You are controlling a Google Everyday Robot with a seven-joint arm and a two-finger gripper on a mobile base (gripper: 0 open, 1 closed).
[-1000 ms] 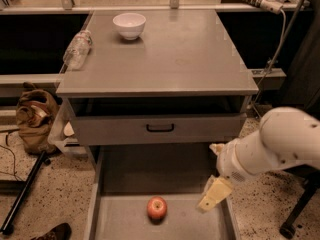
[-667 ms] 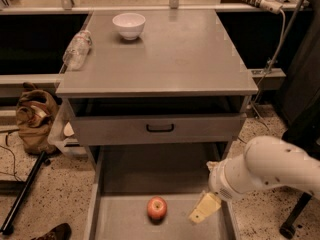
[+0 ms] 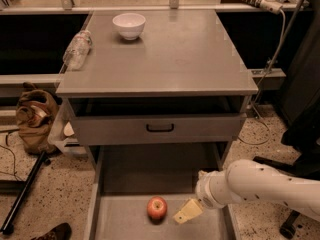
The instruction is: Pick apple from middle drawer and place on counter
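Red apple (image 3: 157, 207): it lies on the flat floor of the middle drawer (image 3: 125, 223), which is pulled out, near the drawer's outer end. It is not lifted and nothing is holding it.

Camera view, progress:
- Drawer open, apple exposed. That much is ready for you.
- Grasp not yet made. Lift and transfer not begun.
- The worktop (image 3: 175, 59) carries a white bowl (image 3: 129, 25) at the back and a plastic bottle (image 3: 77, 49) lying along its camera-left edge. No apple is up there.
- Judgement: you are at the approach step, early in the task. Left to do: close on the apple, raise it clear of the drawer and the shut upper drawer front (image 3: 160, 128), and set it down on bare worktop.

Camera view, end effector (image 3: 188, 212):
- It is low inside the drawer, just beside the apple on its camera-right side, tip angled down toward the floor.
- A thin strip of drawer floor shows between it and the apple, so you can read them as apart.
- It holds nothing.
- How far open it is, you cannot tell from this angle.
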